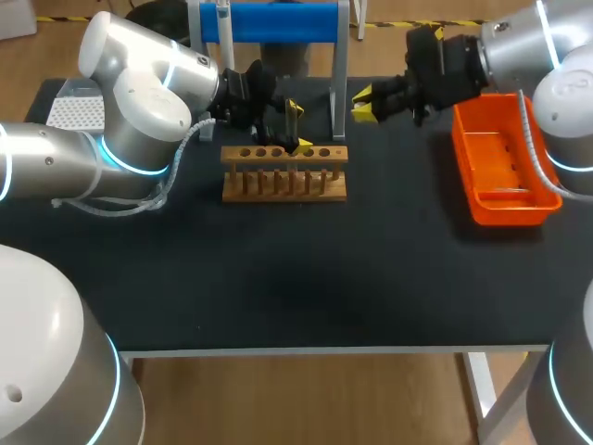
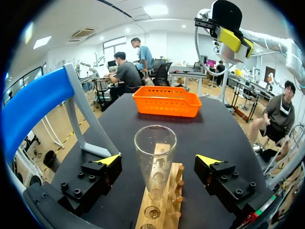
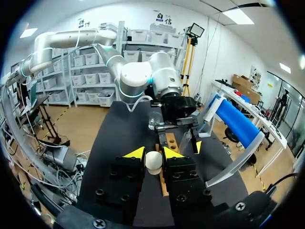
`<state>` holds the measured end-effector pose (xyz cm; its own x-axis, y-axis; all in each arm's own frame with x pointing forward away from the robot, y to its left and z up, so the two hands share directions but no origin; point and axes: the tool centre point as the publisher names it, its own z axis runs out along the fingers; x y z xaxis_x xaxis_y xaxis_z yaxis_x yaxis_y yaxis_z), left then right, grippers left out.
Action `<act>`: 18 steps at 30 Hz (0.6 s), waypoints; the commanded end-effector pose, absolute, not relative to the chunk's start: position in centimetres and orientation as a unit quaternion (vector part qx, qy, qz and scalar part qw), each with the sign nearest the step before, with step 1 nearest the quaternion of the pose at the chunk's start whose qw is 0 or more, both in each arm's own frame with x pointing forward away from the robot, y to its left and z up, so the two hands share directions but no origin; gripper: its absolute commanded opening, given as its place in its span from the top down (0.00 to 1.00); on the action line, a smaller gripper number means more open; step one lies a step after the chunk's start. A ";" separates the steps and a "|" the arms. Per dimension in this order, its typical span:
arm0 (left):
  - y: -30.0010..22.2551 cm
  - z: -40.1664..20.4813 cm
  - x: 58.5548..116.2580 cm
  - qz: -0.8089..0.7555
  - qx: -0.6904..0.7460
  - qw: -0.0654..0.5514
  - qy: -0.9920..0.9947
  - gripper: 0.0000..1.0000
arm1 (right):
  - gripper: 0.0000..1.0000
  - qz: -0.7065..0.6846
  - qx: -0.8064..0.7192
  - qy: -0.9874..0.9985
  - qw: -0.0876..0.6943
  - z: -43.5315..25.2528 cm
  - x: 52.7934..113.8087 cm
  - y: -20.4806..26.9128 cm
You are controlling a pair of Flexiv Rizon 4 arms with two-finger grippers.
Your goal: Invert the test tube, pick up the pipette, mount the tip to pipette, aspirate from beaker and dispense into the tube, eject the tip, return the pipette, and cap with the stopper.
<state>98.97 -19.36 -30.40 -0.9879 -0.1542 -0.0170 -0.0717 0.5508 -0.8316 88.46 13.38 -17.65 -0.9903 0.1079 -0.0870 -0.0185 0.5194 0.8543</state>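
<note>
A clear test tube (image 2: 155, 157) stands upright, mouth up, in the wooden rack (image 1: 283, 171), between the wide-apart fingers of my left gripper (image 2: 158, 160); neither finger touches it. In the head view the left gripper (image 1: 297, 128) hangs over the rack's middle holes. My right gripper (image 3: 153, 155) is shut on a small white stopper (image 3: 153, 162). It hovers above the table to the right of the rack, at the back (image 1: 363, 104). A pipette (image 1: 223, 20) appears to hang on the blue stand (image 1: 269, 23) behind the rack.
An orange basket (image 1: 500, 167) sits at the right side of the table. A white tip box (image 1: 74, 111) lies at the far left, partly behind my left arm. The dark tabletop (image 1: 296, 278) stretches in front of the rack.
</note>
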 end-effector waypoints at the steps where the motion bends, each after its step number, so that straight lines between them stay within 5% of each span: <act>1: -19.4 -30.4 99.0 -0.470 -0.064 0.044 0.879 0.00 | 1.00 0.484 0.025 0.873 0.060 -18.1 89.8 14.6; 18: -19.4 -30.4 99.0 -0.470 -0.064 0.044 0.879 0.00 | 1.00 0.469 0.024 0.882 0.045 -19.1 93.5 18.1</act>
<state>98.97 -19.36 -30.40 -0.9879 -0.1542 -0.0170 -0.0717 0.5508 -0.8316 92.35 17.01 -18.86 -0.9937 0.0922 -0.0641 -0.0028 0.5502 0.8351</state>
